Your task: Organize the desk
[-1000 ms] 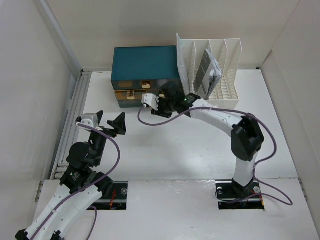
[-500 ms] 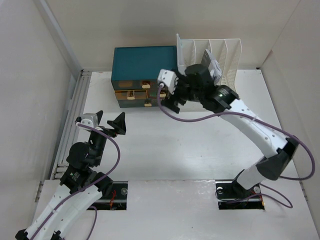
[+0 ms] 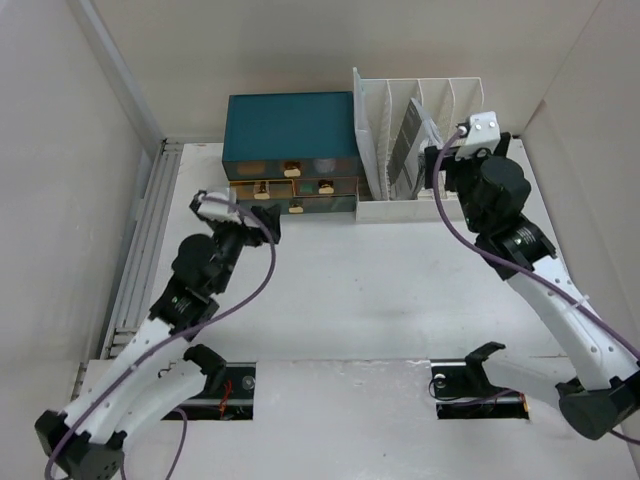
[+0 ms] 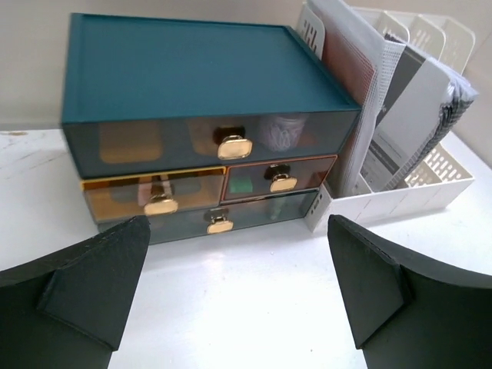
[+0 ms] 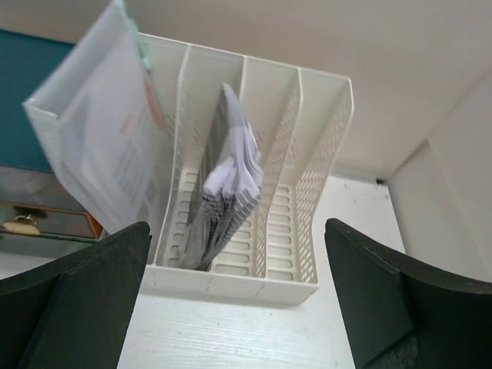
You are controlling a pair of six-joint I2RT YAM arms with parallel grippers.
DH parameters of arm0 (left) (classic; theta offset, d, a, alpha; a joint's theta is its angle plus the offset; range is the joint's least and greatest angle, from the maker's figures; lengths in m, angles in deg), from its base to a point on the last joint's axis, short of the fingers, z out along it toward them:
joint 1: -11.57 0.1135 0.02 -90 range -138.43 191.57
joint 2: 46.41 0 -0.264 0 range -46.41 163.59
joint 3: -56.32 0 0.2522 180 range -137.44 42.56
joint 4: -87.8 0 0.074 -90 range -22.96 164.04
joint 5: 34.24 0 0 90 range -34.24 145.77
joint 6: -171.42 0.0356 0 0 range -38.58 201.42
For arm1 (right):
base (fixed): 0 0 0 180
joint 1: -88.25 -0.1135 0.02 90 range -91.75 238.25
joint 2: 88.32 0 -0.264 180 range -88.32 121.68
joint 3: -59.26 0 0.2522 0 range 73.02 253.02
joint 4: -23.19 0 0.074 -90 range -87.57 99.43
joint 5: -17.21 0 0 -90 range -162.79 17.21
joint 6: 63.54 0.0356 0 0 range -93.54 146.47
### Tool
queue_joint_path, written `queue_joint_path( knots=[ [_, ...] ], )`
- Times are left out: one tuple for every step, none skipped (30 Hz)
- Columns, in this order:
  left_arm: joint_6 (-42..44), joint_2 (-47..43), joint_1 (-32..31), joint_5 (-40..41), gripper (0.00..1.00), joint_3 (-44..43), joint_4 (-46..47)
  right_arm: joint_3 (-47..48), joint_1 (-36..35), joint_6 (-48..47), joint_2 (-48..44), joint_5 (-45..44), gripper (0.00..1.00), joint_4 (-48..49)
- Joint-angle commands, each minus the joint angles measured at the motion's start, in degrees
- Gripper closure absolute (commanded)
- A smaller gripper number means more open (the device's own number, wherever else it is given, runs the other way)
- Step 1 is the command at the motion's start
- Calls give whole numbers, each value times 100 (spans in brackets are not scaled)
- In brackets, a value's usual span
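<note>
White desk [image 3: 400, 290] — left gripper [image 4: 238, 223] and right gripper [image 5: 237, 225], jaws wide apart, empty.

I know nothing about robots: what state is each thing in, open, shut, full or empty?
left gripper: open, holding nothing.
right gripper: open, holding nothing.
teal drawer box: upright, drawers shut or very nearly shut.
white file rack: upright; two slots nearest the drawer box filled, other two empty.
document sleeve: leaning in the end slot.
grey paper stack: standing in the next slot.
</note>
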Motion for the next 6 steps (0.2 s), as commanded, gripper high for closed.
queue_joint_path(
  knots=[
    [69,681,53,-333,0,-637,573,-478,240,811,-302,-490,0,639],
    [70,1110,53,-333,0,-821,643,-767,293,811,-372,-421,0,692],
    [140,1297,53,-333,0,-901,644,-900,355,681,-521,-342,0,753],
    [140,1464,53,-333,0,-971,644,-1050,555,558,-618,-54,0,832],
    [201,1735,53,-333,0,-1024,696,-1329,671,504,-723,45,0,1042],
    [202,1842,53,-333,0,-1025,697,-1428,785,434,-950,211,0,1044]
  ],
)
